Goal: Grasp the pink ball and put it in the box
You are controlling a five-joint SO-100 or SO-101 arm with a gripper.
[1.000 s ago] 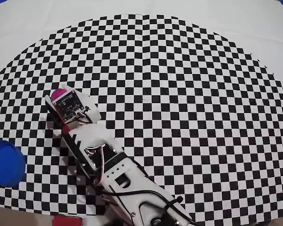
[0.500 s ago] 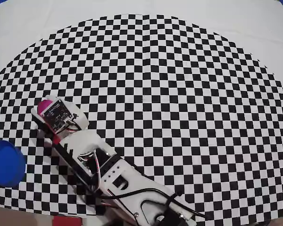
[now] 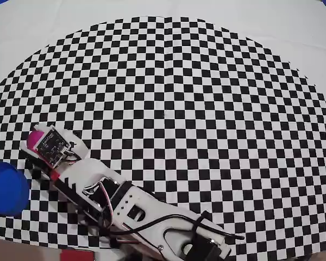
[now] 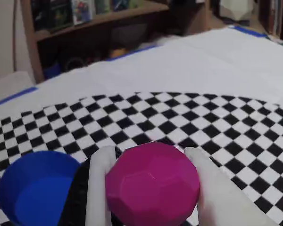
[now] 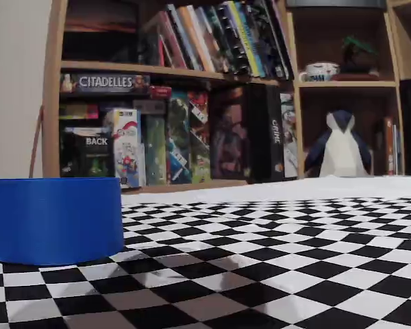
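**Claw carries pink ball toward the blue box**

Since a second ago the claw (image 3: 32, 140) has swung down and to the left across the overhead view, taking the pink ball (image 3: 33, 136) with it and ending much nearer the box (image 3: 7, 188).

In the wrist view the claw (image 4: 151, 165) is clenched on the pink ball (image 4: 152, 184): one white finger (image 4: 100, 188) presses its left side and the other its right side. The ball's surface shows faint flat facets. In the overhead view only a sliver of magenta peeks out past the small circuit board on the claw's top.

The box (image 4: 35, 188) is a round, bright-blue open cup standing upright on the checkered mat (image 3: 206, 109). In the wrist view it sits just left of the ball and its empty inside can be seen. In the overhead view it lies below and left of the claw, near it, at the picture's left edge. In the fixed view the box (image 5: 53, 218) fills the lower left, low on the mat (image 5: 274, 274).

The mat lies on a white desk (image 3: 293, 32). A bookshelf (image 5: 192, 103) stands behind.
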